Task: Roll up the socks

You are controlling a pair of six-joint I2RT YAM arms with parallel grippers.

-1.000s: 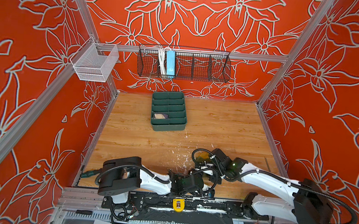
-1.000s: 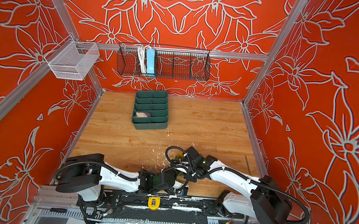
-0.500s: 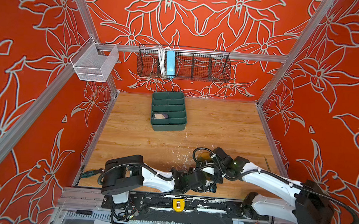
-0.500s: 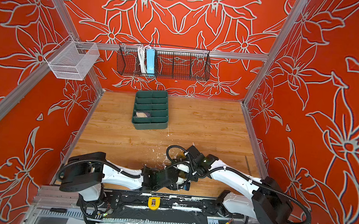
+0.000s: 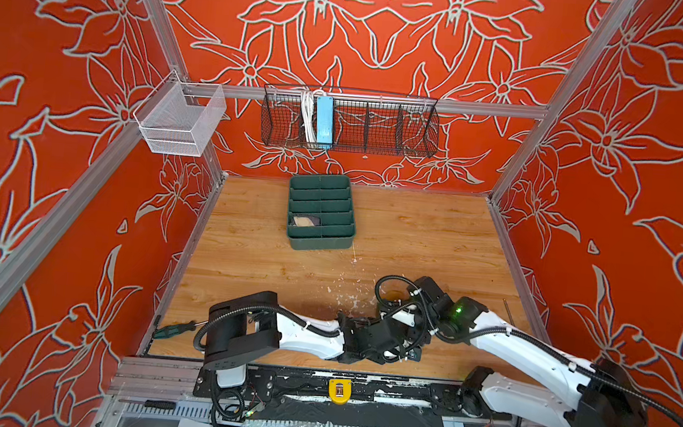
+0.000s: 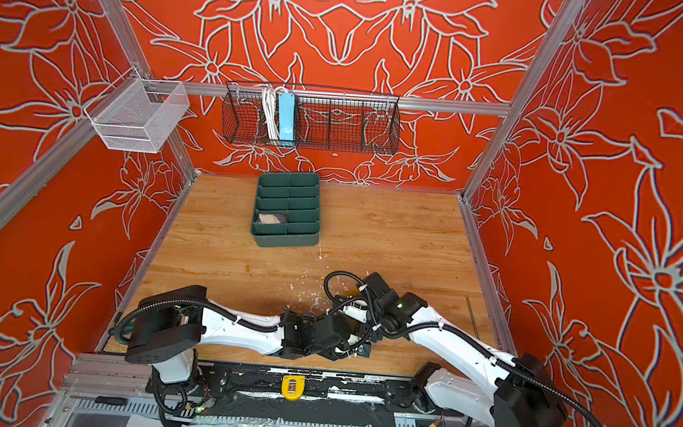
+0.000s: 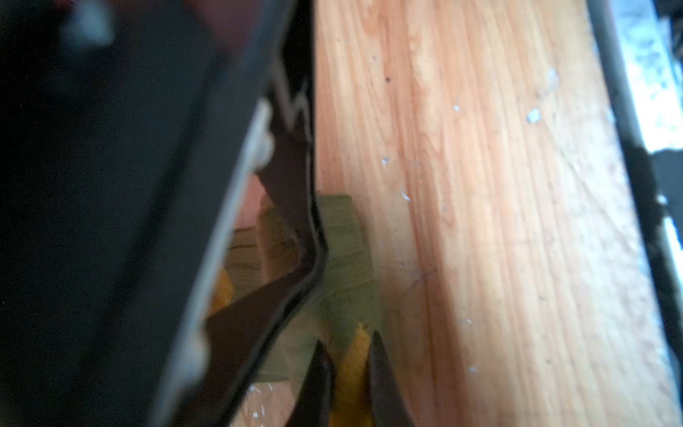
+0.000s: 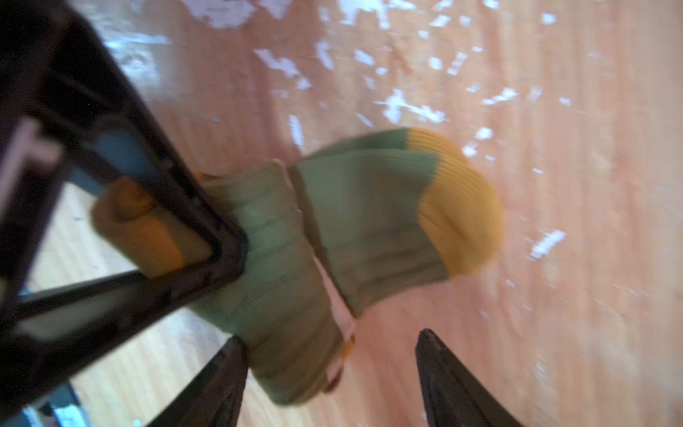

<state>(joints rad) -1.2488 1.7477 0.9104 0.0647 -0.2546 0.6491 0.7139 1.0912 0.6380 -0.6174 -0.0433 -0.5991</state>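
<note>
**Item:** olive sock [image 8: 369,214], mustard toe, folded double and part-rolled.
**Location:** counter [image 5: 413,237], about 6 o'clock in both top views, hidden there beneath the two wrists.
**Left fingers** [image 7: 318,377]: together, pinching a mustard part of the sock.
**Right fingers** [image 8: 451,384]: apart, straddling the green bundle, gripping nothing.
**Step, as judged:** rolling under way, roll loose.
**Next move:** calls for the right fingers to close on the free fold and turn it over while the left pinch holds.

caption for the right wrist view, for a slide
Right claw open over the folded olive sock while the left claw pinches a mustard patch.
</note>
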